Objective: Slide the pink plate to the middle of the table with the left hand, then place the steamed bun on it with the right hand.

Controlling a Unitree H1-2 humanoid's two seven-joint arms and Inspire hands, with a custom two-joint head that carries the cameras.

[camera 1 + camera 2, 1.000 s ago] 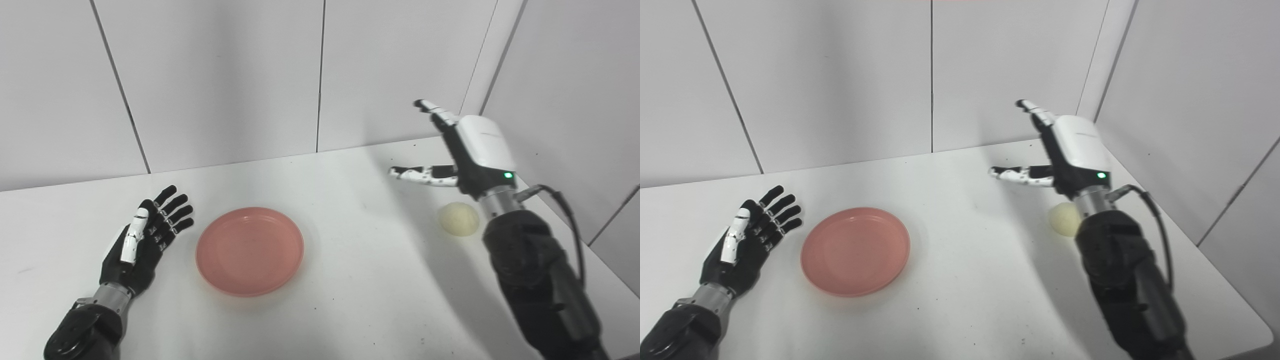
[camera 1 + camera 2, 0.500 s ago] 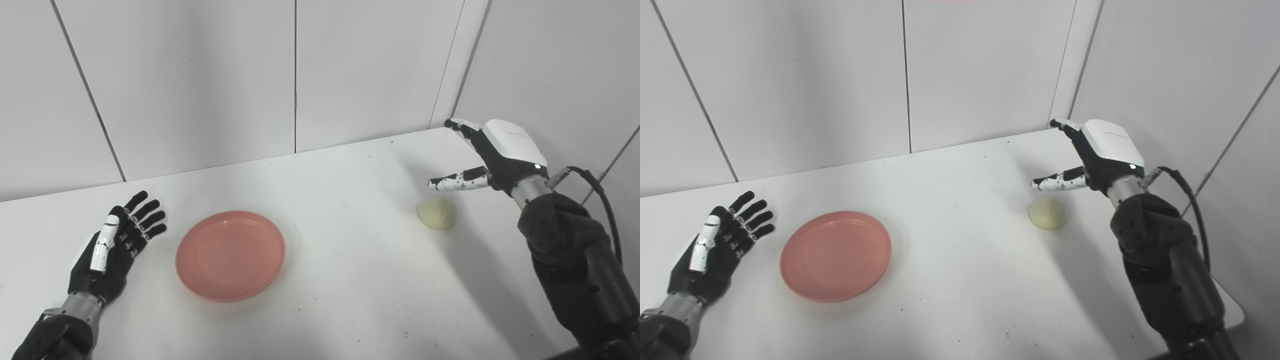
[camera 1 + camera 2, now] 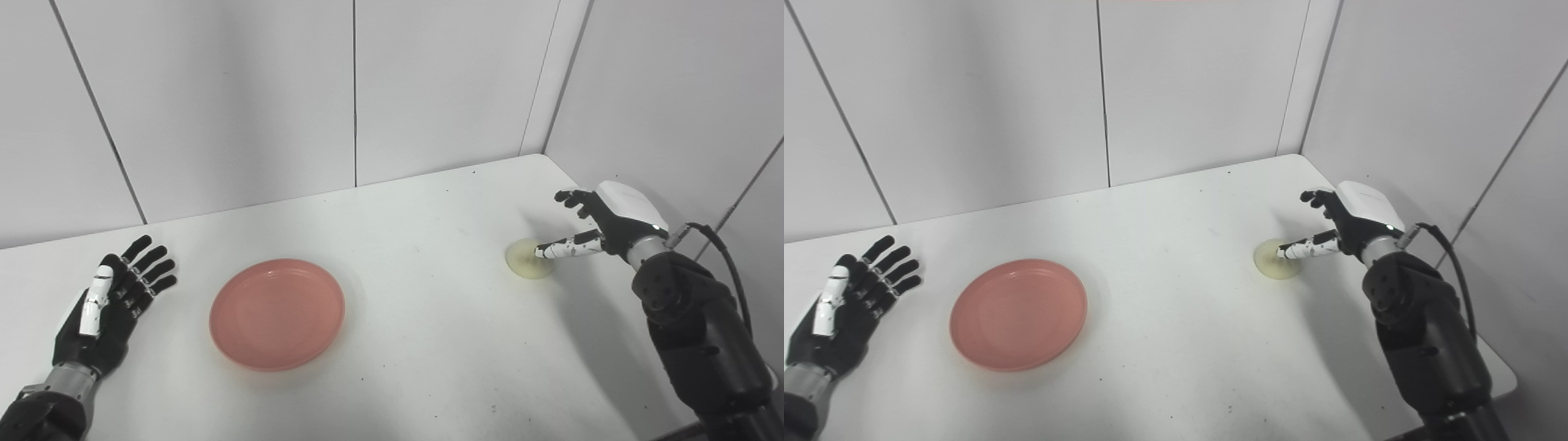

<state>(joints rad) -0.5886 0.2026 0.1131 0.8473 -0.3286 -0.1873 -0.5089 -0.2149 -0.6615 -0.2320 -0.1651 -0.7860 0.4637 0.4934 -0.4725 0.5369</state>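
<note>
Pink plate (image 3: 277, 313) sits left of the table's middle; the steamed bun (image 3: 525, 260) lies near the right edge, with a hand closing in on it.

The plate rests flat and bare on the white table (image 3: 416, 343). Well apart from it, over to the right, the pale bun lies on the tabletop, and the right hand (image 3: 603, 223) reaches over it with fingers spread, its thumb lying across the bun's right side, not clasping it. The left hand (image 3: 107, 309) lies just beside the plate's left rim, palm up, fingers apart, holding nothing and not touching the plate. White wall panels (image 3: 245, 104) stand behind.
</note>
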